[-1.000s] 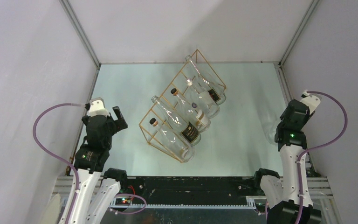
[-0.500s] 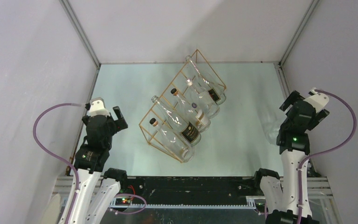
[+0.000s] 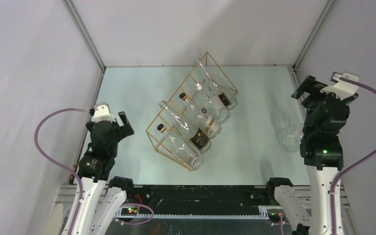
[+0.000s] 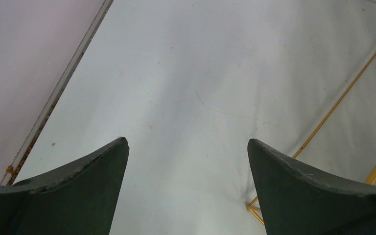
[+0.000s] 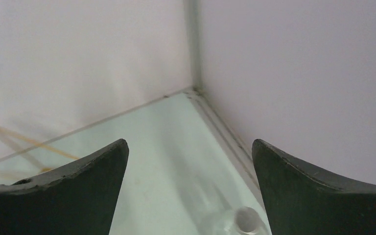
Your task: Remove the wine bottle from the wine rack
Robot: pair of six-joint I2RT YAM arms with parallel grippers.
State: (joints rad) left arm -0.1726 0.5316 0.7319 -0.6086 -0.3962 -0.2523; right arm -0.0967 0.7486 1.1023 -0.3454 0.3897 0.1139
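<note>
With jaws apart on the left gripper (image 4: 186, 142) and right gripper (image 5: 188, 142), lift the right straight up, clear of the clear bottle (image 3: 291, 136) below.

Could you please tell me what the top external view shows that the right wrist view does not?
Only the top external view shows the open left gripper and the bottles lying in the wine rack. Only the right wrist view shows the round mouth of the lone wine bottle close up, near the open right gripper. Both show that bottle standing apart from the rack, and some gold wire.
</note>
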